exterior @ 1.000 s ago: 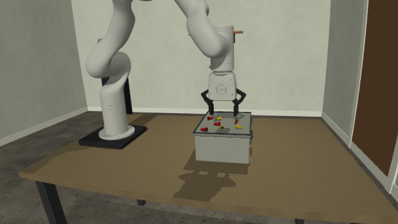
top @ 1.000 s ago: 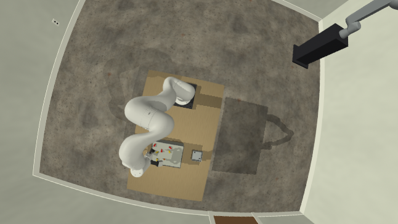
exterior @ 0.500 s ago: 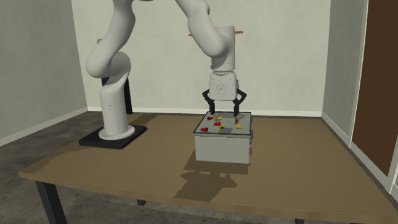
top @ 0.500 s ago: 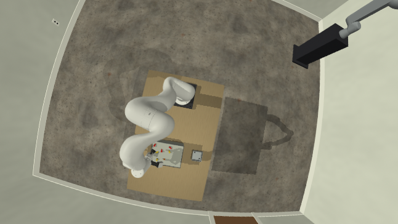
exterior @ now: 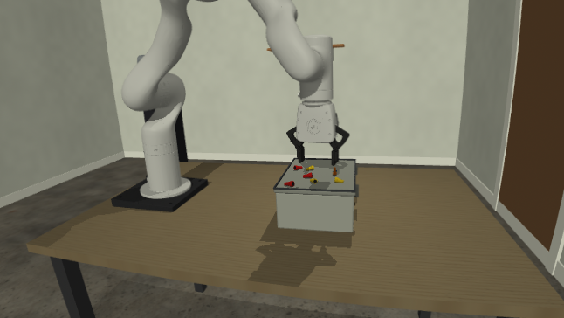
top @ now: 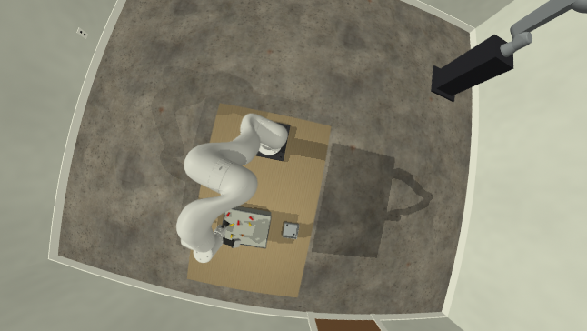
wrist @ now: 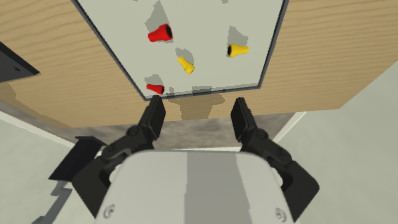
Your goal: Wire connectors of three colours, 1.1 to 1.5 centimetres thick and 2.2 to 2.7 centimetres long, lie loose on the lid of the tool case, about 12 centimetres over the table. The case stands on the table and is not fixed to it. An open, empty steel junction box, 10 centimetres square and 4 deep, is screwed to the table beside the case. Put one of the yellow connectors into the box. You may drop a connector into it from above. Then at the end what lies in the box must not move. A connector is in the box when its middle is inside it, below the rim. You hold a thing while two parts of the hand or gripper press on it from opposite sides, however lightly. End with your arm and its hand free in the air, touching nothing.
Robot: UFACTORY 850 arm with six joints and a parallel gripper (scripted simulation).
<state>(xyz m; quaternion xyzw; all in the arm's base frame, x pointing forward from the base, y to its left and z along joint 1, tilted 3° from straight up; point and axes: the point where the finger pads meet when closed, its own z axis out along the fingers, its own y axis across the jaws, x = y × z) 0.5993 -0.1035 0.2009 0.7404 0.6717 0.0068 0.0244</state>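
A wooden table (exterior: 436, 245) filled the lower half of the exterior view, with the white arm (exterior: 153, 87) rising from a black base plate (exterior: 127, 202) at centre left. The grey tool case (exterior: 314, 211) stood at the middle of the frame, its lid (exterior: 325, 187) carrying the loose connectors. In the top view the steel junction box (top: 290, 230) sat on the table just right of the case, apart from it, and nothing showed inside it.

The gripper (exterior: 317, 162) hung over the far edge of the lid in the exterior view, pointing down, its two black fingers (exterior: 300, 153) spread to their widest and with nothing between them. In the wrist view the fingertips sat low in the frame, just beyond the lid's near edge.

On the lid, the wrist view showed two yellow connectors: one (wrist: 186, 65) at centre frame and another (wrist: 237, 50) to its right, both lying on their sides and well apart from each other. A red connector (wrist: 160, 33) lay to the upper left, and a second red one (wrist: 155, 89) lay close to the lid's edge near the left fingertip. In the exterior view an orange connector (exterior: 334, 171) stood beside the right finger.
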